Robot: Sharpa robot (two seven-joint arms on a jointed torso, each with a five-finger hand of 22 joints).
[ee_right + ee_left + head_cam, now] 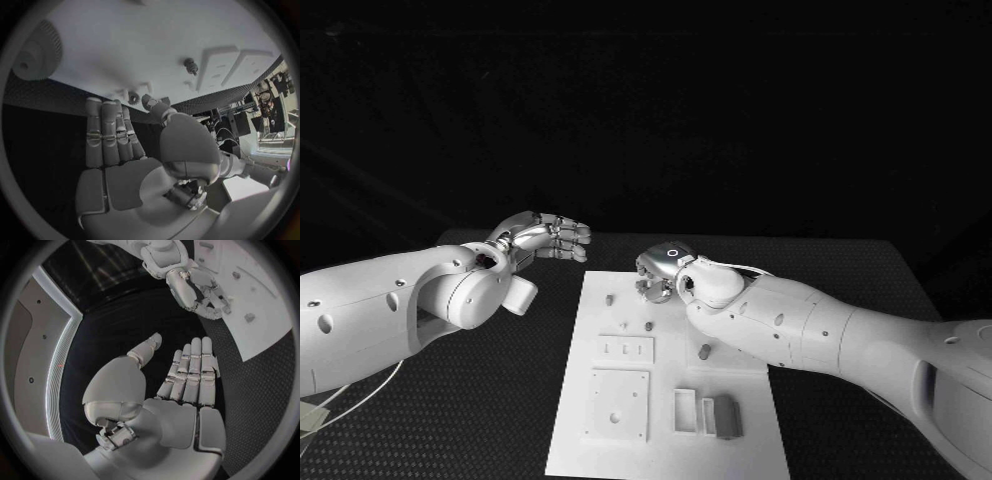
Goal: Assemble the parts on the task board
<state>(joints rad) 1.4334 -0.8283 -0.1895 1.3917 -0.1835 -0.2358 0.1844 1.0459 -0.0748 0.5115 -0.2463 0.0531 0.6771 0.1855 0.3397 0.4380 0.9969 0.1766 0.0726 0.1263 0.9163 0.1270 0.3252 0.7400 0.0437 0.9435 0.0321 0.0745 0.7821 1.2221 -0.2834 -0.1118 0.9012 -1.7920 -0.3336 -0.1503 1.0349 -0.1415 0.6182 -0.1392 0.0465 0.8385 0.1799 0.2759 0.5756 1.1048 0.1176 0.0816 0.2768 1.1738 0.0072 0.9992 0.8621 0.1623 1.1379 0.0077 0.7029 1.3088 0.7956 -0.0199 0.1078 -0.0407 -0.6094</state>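
Silver fingers on my left hand (542,237) sit over the black table (473,400), off the left edge of the board (668,440) near its far corner; from the left wrist I see that hand (181,385) with its fingers straight and laid side by side, the thumb standing apart, and nothing in it. Moving right, the white board runs down the middle of the table, its long side going away from me. On it I can make out a raised square plate (619,403) near me on the left, a smaller slotted block (627,349) beyond that, and a few small dark parts: one (609,298) near the far left edge, a pair (638,324) further in, and one (704,351) toward the right edge. Near the front right stand a white open frame (687,410) and, just beside it, a grey part (723,415). Further right, my right hand (664,272) is over the far end of the board, palm turned down. From the right wrist that hand (134,150) has its fingers extended together and the thumb bent alongside, holding nothing that I can see, with its fingertips close to a small dark peg (133,98); whether they touch it I cannot tell. Another peg (190,65) stands further along the board.
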